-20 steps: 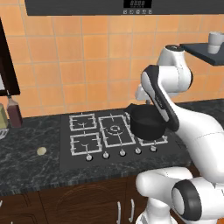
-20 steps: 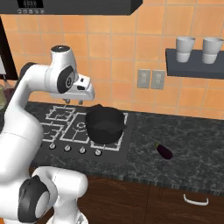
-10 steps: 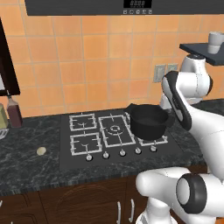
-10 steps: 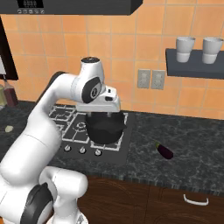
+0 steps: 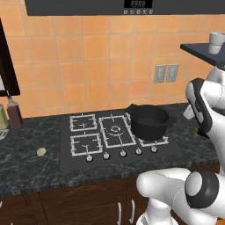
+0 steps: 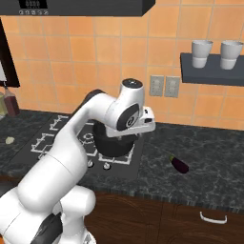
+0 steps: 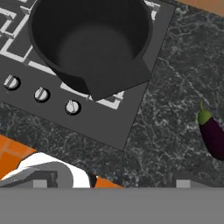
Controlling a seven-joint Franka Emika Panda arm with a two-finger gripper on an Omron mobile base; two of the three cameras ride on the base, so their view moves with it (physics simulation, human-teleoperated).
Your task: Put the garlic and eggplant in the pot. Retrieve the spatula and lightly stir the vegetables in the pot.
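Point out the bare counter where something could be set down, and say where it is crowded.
One free patch is the dark counter between the stove edge and the eggplant, plus the stretch right of the eggplant. Another lies left of the stove, around the garlic. It is crowded at the pot on the right burner and by the bottles far left.

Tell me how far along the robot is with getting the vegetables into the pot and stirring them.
Nothing looks done yet. The pot sits empty on the stove. The garlic lies on the counter left of the stove; the eggplant lies on the counter to the right. The gripper is open, holding nothing, near the eggplant, probably its next pick. Both vegetables, fetching the spatula and stirring remain.
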